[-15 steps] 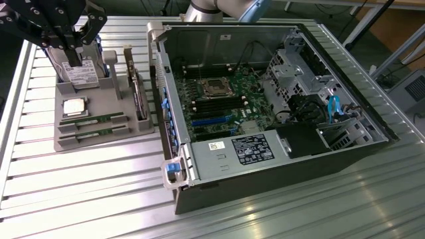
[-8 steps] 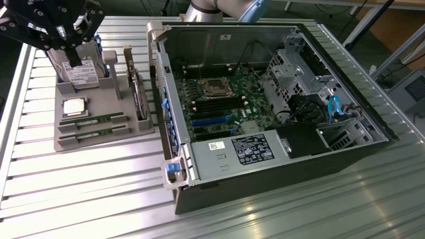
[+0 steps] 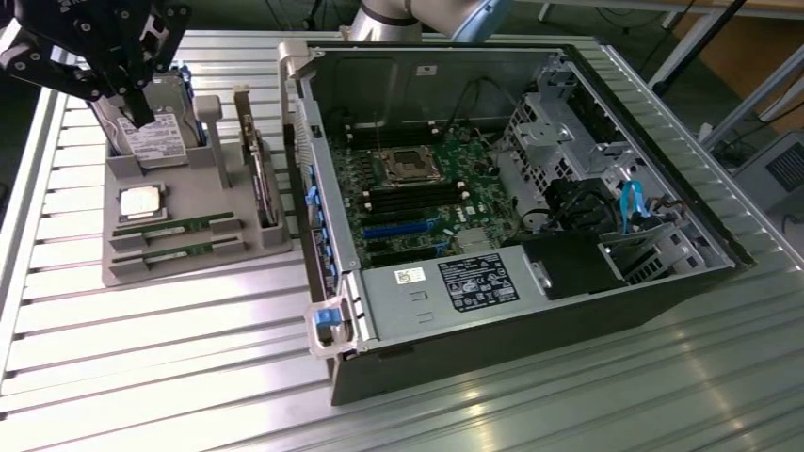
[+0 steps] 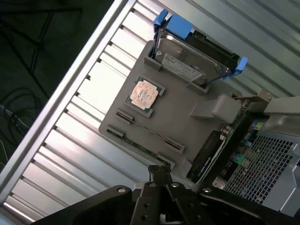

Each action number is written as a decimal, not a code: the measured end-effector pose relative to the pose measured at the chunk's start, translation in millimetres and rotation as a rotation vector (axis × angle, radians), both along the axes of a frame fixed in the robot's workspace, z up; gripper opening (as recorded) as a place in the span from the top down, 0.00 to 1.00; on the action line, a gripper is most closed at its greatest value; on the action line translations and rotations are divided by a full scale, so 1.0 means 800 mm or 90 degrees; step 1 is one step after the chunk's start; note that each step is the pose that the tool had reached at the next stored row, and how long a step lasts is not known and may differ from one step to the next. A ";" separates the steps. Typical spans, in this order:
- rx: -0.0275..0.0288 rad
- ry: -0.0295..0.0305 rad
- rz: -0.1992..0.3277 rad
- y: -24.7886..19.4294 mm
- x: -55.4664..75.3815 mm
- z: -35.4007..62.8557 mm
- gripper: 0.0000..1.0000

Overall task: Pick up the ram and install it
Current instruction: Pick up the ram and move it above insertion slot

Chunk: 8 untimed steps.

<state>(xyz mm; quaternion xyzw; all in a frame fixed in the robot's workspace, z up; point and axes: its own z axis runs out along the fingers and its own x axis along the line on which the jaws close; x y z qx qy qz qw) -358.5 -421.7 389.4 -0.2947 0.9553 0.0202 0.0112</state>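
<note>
Two ram sticks, thin and green, stand on edge in slots at the front of a grey holder tray (image 3: 188, 273): one ram stick (image 3: 176, 226) sits behind the other ram stick (image 3: 176, 252). In the wrist view they appear edge-on as a first ram stick (image 4: 150, 131) and a second (image 4: 138, 146). My black gripper (image 3: 142, 115) hangs shut and holding nothing high above the tray's front part, well apart from the ram. Its fingertips (image 4: 159, 172) point down toward the tray's edge.
The tray also holds a hard drive (image 3: 157, 141), a silver processor (image 3: 141, 202) and an expansion card (image 3: 258, 169) on edge. To the exterior view's right lies the open computer case (image 3: 703, 235), with its motherboard (image 3: 427, 188) and black memory slots (image 3: 409, 198) exposed. The metal table (image 3: 151, 377) is slatted.
</note>
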 end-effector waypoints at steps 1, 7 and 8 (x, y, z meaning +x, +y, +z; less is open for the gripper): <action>0.0000 0.0000 0.013 0.0000 0.000 0.000 0.90; 0.0001 -0.0001 0.084 0.0000 0.000 0.000 0.90; 0.0000 0.0000 0.093 0.0000 0.000 0.000 0.90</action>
